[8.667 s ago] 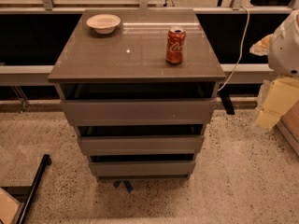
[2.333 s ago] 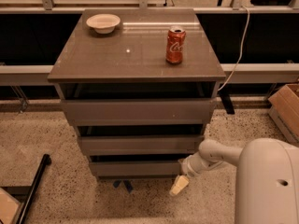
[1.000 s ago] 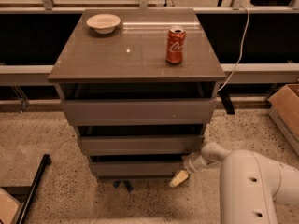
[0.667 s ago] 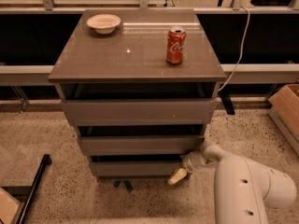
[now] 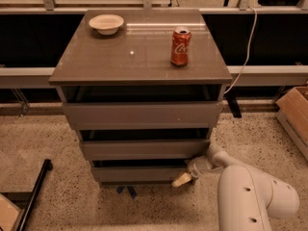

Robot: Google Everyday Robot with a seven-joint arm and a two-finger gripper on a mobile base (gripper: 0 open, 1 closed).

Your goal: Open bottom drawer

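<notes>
- I'm seeing the cabinet top point(image 5: 139, 57) throwing back a smooth, glossy sheen.
- The bottom drawer point(image 5: 139, 173) is showing a flat, matt grey-brown front.
- My gripper point(image 5: 183, 179), down at that drawer's right end, is looking like smooth cream plastic.
- The soda can point(image 5: 181, 45) is glinting like metal.
- The floor point(image 5: 48, 134) is looking speckled and stony.

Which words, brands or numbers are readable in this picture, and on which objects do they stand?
The red can: white script logo, too blurred to read.
The bowl, the bottom drawer and the cardboard box: no text visible.
The gripper, at the bottom drawer's lower right corner: no markings visible.
</notes>
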